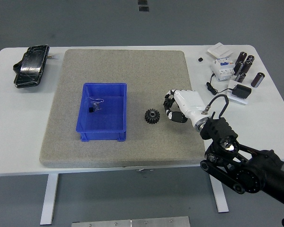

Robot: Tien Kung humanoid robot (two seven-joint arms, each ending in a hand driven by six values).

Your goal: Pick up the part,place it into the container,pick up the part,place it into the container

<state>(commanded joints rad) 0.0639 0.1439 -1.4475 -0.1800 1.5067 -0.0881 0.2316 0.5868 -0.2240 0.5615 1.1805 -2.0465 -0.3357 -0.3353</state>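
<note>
A black gear (152, 116) lies on the grey mat (118, 66), just right of the blue container (103, 113). The container holds a small clear bag with a tiny black piece (95, 107). My right hand (171, 108), white with black fingers, hovers over the mat just right of the gear, a short gap away. Its fingers (168, 101) are curled, and they hold a small black gear. The right arm comes in from the lower right. The left arm is out of view.
A black pouch (31, 65) lies at the table's far left. At the far right are a white box (218, 49), a white breaker (222, 68), several black cylinders (246, 66), a small black cube (200, 59) and a black adapter with cable (239, 91).
</note>
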